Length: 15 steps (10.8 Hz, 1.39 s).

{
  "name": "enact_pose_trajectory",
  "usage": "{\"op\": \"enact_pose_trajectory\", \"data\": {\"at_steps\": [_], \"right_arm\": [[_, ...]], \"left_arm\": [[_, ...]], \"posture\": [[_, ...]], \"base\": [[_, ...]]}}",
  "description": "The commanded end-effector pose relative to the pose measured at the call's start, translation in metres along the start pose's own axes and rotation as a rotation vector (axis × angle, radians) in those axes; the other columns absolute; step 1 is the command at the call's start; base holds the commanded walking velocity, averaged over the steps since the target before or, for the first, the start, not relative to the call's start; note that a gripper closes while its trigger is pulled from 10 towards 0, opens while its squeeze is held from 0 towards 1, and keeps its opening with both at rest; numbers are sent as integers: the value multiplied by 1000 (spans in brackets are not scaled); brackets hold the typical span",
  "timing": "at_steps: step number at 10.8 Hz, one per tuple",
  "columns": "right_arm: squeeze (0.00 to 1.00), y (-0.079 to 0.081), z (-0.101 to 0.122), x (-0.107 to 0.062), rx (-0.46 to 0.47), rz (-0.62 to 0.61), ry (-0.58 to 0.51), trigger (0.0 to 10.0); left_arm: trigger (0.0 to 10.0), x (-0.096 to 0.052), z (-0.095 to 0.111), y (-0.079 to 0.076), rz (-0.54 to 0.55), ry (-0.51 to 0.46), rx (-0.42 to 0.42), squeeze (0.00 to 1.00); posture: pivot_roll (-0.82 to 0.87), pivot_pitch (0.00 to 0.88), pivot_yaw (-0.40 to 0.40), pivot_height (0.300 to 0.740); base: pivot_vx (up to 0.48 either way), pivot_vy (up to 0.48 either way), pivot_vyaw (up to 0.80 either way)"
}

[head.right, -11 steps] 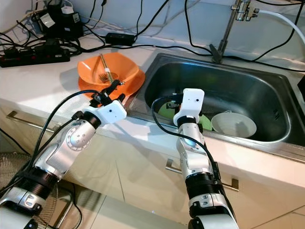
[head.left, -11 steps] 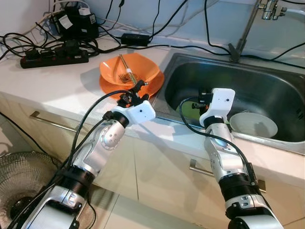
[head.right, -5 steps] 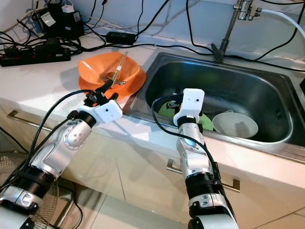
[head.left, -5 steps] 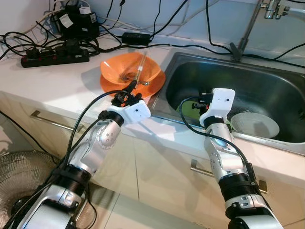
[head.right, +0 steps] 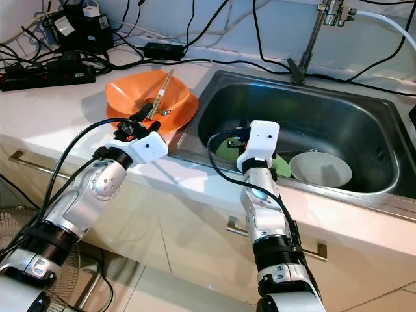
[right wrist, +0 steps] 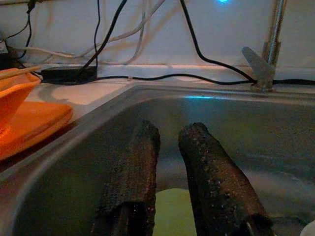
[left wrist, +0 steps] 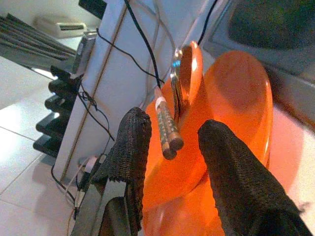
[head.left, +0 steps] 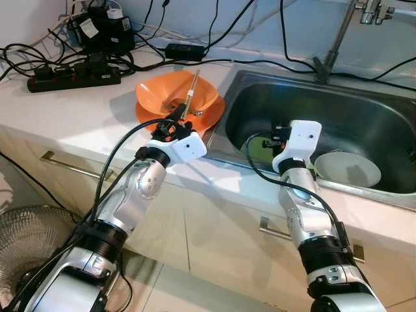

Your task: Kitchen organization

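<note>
- Left wrist view: a pair of wooden chopsticks is seen between the spread fingers of the left gripper — the sticks lean out of an orange bowl and are not yet pinched, a gap showing on either side.
- The bowl is stacked on an orange plate on the white counter, just beside the rim of the steel sink; a metal utensil also rests in the bowl, close behind the chopsticks.
- The right gripper is held above the sink with its fingers slightly parted and nothing between them; a green item and a white bowl lie on the sink floor near it.
- The step in hand is judged to be the pickup of the chopsticks. A clean grasp is best made by centring both sticks between the pads before closing — otherwise one may be squeezed out sideways.
- The lift is best taken along the sticks' own lean, so that the light bowl is not tipped and the utensil is not dragged along.
</note>
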State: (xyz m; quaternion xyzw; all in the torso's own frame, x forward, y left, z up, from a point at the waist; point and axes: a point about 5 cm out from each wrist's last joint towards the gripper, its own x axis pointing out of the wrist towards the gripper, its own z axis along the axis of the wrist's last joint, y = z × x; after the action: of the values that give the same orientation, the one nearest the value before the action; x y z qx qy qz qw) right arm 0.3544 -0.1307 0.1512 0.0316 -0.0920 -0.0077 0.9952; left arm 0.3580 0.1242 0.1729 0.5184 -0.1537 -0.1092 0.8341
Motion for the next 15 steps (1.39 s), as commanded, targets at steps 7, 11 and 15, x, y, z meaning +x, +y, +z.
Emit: {"op": "enact_pose_trajectory", "data": {"at_steps": [7, 11, 15], "right_arm": [[0, 0, 1, 1, 8, -8, -11, 10000], [0, -1, 1, 1, 6, -11, -11, 10000], [0, -1, 3, 3, 6, -8, -16, 10000]], "left_arm": [[0, 9, 2, 4, 28, 5, 27, 0], [0, 9, 2, 11, 79, 19, 37, 0], [2353, 8, 41, 48, 278, -210, 28, 0]], "posture": [[193, 34, 20, 740], [193, 35, 18, 740], [203, 40, 9, 740]], "base": [[0, 0, 0], [0, 0, 0], [0, 0, 0]]}}
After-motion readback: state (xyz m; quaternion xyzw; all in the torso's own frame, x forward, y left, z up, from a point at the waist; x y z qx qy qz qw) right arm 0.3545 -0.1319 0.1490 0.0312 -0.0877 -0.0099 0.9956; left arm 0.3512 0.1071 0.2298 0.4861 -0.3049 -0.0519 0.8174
